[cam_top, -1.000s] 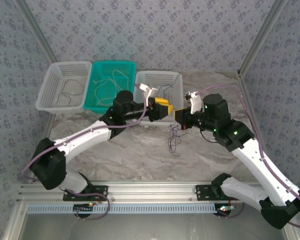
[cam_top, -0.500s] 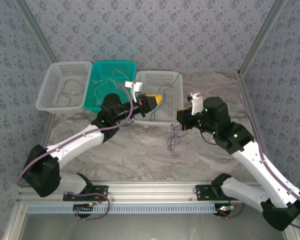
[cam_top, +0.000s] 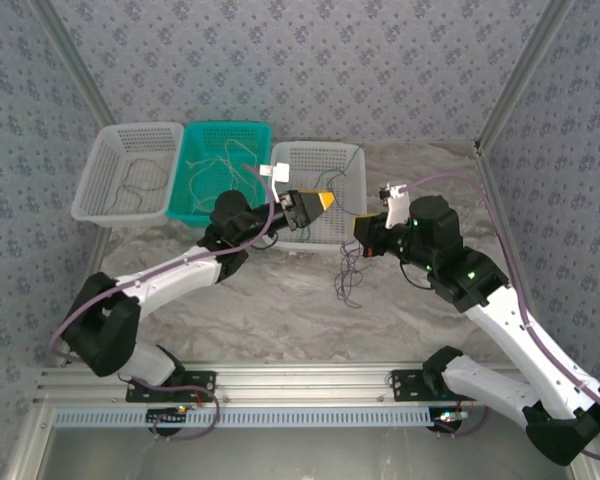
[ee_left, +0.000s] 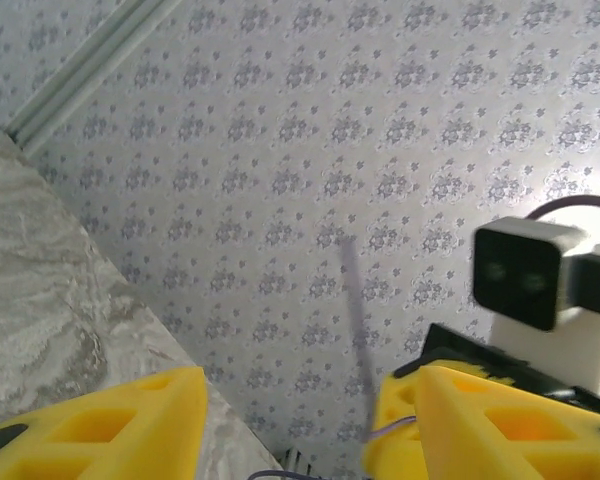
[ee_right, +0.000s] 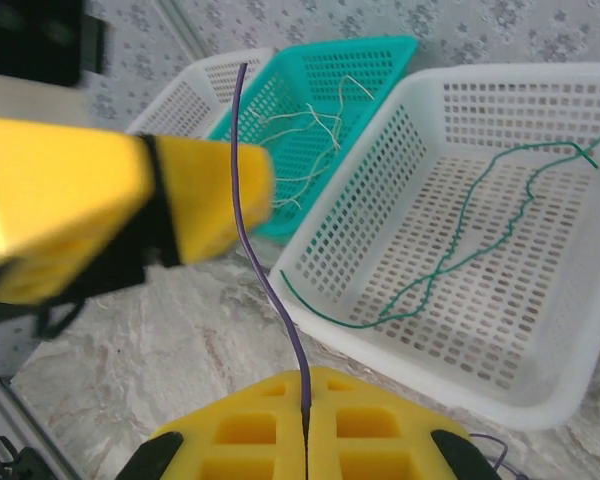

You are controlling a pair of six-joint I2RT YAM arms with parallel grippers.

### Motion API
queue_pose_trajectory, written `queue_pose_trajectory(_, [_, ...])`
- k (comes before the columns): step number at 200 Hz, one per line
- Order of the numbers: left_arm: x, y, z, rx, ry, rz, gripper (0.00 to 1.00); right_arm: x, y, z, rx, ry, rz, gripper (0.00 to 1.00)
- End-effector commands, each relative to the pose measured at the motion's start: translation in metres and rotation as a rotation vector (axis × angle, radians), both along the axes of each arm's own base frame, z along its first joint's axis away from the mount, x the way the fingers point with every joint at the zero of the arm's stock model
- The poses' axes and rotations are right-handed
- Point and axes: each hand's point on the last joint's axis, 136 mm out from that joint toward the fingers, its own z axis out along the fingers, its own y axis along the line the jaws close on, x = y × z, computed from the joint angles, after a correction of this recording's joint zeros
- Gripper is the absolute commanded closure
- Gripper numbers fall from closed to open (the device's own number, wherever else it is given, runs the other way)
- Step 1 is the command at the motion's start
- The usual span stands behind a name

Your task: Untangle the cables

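the right gripper (cam_top: 360,232) is clamped shut on a thin purple cable (ee_right: 268,285), which rises from between its yellow fingers toward 12 o'clock and passes the left gripper (cam_top: 323,200). the left gripper's fingers stand wide apart and hold nothing. since a second ago it has pulled away from the right gripper toward 10 o'clock and now hangs over the white basket (ee_right: 540,75), while the right gripper has barely shifted. a tangle of cables (cam_top: 348,278) lies on the table (cam_top: 280,310) at 6 o'clock from the right gripper. a green cable (ee_right: 460,245) lies in the white basket, and cream cables (ee_right: 300,125) lie in the teal basket (ee_right: 380,50).
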Motion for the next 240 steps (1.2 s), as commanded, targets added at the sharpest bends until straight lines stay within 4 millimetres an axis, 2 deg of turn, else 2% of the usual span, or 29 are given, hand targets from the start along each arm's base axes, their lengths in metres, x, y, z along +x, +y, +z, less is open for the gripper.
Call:
queue_pose_trajectory(1, [-0.011, -0.007, 0.036, -0.118, -0.047, -0.053, 0.43, -0.005, 0.009, 0.007, 0.054, -0.006, 0.042, 1.00])
queue_pose_trajectory(6, [-0.011, -0.008, 0.039, -0.131, -0.049, -0.056, 0.45, -0.005, 0.010, 0.005, 0.053, 0.000, 0.044, 1.00])
queue_pose_trajectory(14, [-0.012, -0.007, 0.042, -0.150, -0.054, -0.060, 0.53, -0.005, 0.011, 0.004, 0.054, 0.004, 0.046, 1.00])
queue_pose_trajectory(39, [-0.009, -0.004, 0.041, -0.165, -0.046, -0.037, 1.00, -0.006, 0.010, -0.002, 0.061, 0.010, 0.040, 1.00])
queue_pose_trajectory(56, [-0.005, -0.003, 0.035, -0.154, -0.034, -0.018, 1.00, -0.004, 0.008, -0.006, 0.051, 0.017, 0.024, 1.00])
queue_pose_trajectory(72, [-0.002, 0.002, 0.033, -0.147, -0.036, 0.003, 1.00, -0.001, 0.001, -0.012, 0.024, 0.032, -0.013, 0.84])
queue_pose_trajectory(81, [-0.001, 0.008, 0.032, -0.137, -0.044, 0.024, 1.00, 0.000, -0.005, -0.017, 0.009, 0.043, -0.044, 0.82])
queue_pose_trajectory(98, [0.001, 0.019, 0.028, -0.089, -0.058, 0.072, 1.00, 0.000, -0.014, -0.025, 0.006, 0.058, -0.082, 0.84])
queue_pose_trajectory(112, [-0.002, 0.027, 0.029, -0.047, -0.085, 0.100, 1.00, 0.001, -0.022, -0.033, 0.006, 0.070, -0.120, 1.00])
queue_pose_trajectory(141, [-0.007, 0.045, 0.040, 0.006, -0.135, 0.147, 1.00, 0.006, -0.044, -0.051, -0.005, 0.122, -0.225, 1.00])
queue_pose_trajectory(167, [-0.016, 0.055, 0.045, 0.071, -0.181, 0.168, 1.00, 0.012, -0.077, -0.069, -0.025, 0.184, -0.396, 1.00])
queue_pose_trajectory(175, [-0.018, 0.059, 0.047, 0.082, -0.191, 0.182, 1.00, 0.012, -0.080, -0.072, -0.023, 0.192, -0.407, 1.00])
queue_pose_trajectory(183, [-0.021, 0.062, 0.048, 0.088, -0.197, 0.189, 1.00, 0.010, -0.070, -0.071, -0.014, 0.180, -0.342, 0.80])
queue_pose_trajectory(191, [-0.024, 0.063, 0.049, 0.086, -0.199, 0.184, 1.00, 0.006, -0.048, -0.066, 0.021, 0.156, -0.220, 0.55])
queue_pose_trajectory(196, [-0.025, 0.063, 0.050, 0.082, -0.199, 0.176, 1.00, 0.003, -0.036, -0.064, 0.040, 0.143, -0.150, 0.45])
queue_pose_trajectory(225, [-0.036, 0.059, 0.061, 0.067, -0.217, 0.129, 1.00, -0.012, 0.023, -0.065, 0.064, 0.079, 0.126, 0.19])
queue_pose_trajectory(240, [-0.038, 0.061, 0.064, 0.066, -0.229, 0.138, 1.00, -0.015, 0.041, -0.076, 0.029, 0.028, 0.188, 0.06])
